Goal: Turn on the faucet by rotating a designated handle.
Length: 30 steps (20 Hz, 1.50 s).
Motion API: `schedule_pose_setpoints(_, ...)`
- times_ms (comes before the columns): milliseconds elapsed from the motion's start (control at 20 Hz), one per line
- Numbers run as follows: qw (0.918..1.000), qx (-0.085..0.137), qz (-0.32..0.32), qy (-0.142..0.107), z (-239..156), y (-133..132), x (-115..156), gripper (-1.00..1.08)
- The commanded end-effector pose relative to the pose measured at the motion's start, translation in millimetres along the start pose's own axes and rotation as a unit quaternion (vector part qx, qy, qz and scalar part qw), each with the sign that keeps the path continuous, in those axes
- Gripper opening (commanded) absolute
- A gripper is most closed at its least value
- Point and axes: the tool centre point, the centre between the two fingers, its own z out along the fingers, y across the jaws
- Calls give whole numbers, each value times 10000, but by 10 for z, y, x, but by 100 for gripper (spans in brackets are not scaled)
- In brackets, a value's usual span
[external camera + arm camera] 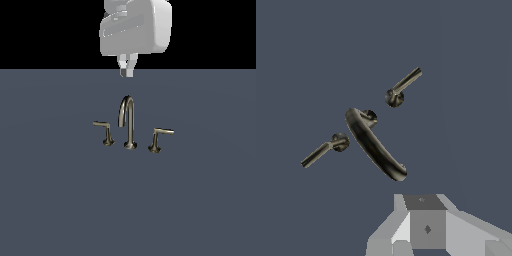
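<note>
The faucet (129, 122) stands on the grey floor with its tall gooseneck spout in the middle. The handle (160, 137), with the paler arm, is on the exterior view's right of the spout. Its twin (104, 132), with a darker arm, is on the left. My gripper (127, 70) hangs well above the spout, touching nothing, its fingers close together and empty. In the wrist view the spout (375, 145) shows from above between two handles. The one with the brighter arm (403, 86) looks like the handle, and the other (323, 150) like the twin. The gripper (418, 212) is far from all of them.
A flat grey-blue floor (60, 200) spreads all round the faucet. The white hand body (135, 27) fills the top of the exterior view against black.
</note>
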Motion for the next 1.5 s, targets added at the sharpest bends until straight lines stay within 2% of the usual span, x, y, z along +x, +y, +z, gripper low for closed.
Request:
schedule_pose_setpoints(0,9994,2,342,4,148,-56,127,-100)
schedule_pose_setpoints(300,9932,-4,1162,12,505,-148,453,-100)
schedule_pose_setpoints(600,9791,-14,2036,25,885,-182,820,-100)
schedule_pose_setpoints(1050,9416,-29,3366,47,1466,-100,1398,-100)
schedule_pose_setpoints(1300,9204,-31,3909,51,1703,-17,1632,-100)
schedule_pose_setpoints(1450,9104,-30,4136,50,1803,27,1728,-100)
